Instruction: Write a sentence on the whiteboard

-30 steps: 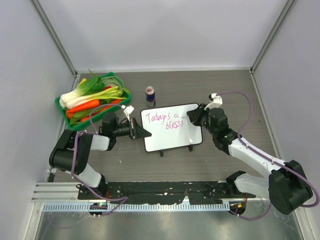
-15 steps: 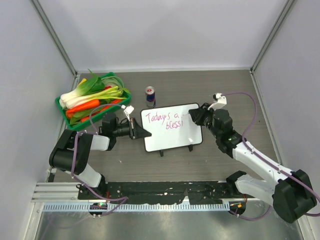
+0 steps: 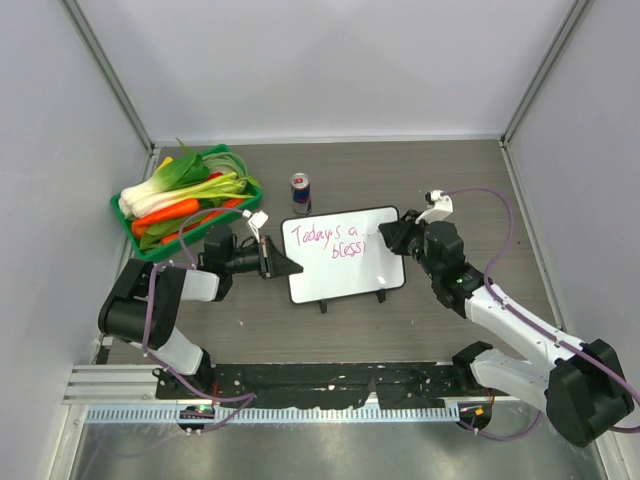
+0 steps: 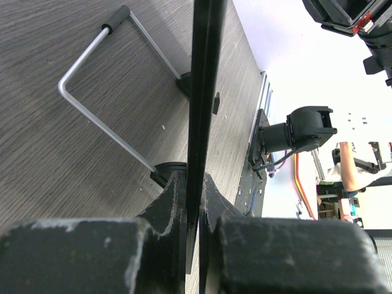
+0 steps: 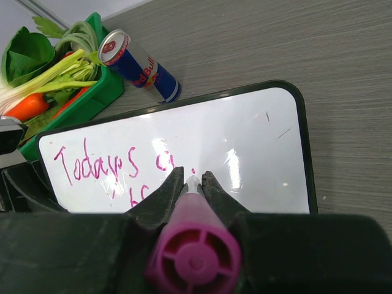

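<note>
Writing is partly done, as we judge it. The whiteboard (image 3: 343, 253) sits around the middle of the counter (image 3: 450, 180), a bit left of centre, propped on a wire stand (image 4: 104, 92). The sentence (image 3: 328, 240) is in pink on two lines. The top line reads "Today's a" and the lower line roughly "bless", which looks like a word cut short. The right part of the board is blank, so there is room for more letters. How much text is meant we cannot say.

The left arm is folded by the counter's left edge, forearm running right, parallel to the near edge. The left tool (image 3: 283, 266) is closed on the board's left edge. The left wrist view shows the thin dark rim pinched between both fingers, so it is bracing the board.

The right arm reaches from the near right corner up and leftward to the board's right side. The right tool (image 5: 193, 179) is clamped on a pink marker (image 5: 195, 260), its tip pointing down at the board just right of the "a". Whether the tip touches the surface we cannot tell. In the right wrist view the tool hides most of the lower line.

Other items are a can (image 3: 300, 190) just past the board's far left corner, and a green basket (image 3: 150, 245) of vegetables toward the counter's far left corner.
</note>
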Controlling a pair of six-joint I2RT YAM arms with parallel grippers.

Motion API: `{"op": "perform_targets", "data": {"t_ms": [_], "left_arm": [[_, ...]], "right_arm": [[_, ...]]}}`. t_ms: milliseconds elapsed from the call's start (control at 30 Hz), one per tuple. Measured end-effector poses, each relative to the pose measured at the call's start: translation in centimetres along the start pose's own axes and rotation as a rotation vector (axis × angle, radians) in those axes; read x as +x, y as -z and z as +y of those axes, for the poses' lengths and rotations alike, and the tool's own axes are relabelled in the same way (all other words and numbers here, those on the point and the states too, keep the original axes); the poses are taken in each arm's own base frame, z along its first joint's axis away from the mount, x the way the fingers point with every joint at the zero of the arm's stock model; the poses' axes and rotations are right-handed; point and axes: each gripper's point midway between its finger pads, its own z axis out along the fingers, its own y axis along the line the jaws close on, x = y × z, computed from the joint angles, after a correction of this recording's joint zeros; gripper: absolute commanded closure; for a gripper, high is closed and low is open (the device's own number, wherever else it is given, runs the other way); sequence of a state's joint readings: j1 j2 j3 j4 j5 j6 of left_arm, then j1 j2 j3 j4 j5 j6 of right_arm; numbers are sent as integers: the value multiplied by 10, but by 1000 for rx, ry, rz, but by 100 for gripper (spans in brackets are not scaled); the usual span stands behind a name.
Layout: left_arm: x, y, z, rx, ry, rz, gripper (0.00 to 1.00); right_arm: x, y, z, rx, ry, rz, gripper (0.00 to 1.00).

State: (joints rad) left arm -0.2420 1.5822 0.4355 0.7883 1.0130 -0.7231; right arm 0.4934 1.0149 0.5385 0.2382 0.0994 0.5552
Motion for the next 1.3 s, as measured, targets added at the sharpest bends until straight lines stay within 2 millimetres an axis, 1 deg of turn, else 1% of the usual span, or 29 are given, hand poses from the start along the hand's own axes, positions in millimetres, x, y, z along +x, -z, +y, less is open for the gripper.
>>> {"op": "perform_targets", "data": {"t_ms": [433, 867, 1300], "left_arm": [[0, 0, 0, 0, 0, 0, 100], [0, 0, 0, 0, 1, 0, 100], [0, 0, 0, 0, 1, 0, 100]], "right_arm": [[18, -3, -12, 30, 5, 46, 99], [24, -3, -15, 37, 8, 58, 99], [36, 4, -16, 11, 10, 83, 99]]}}
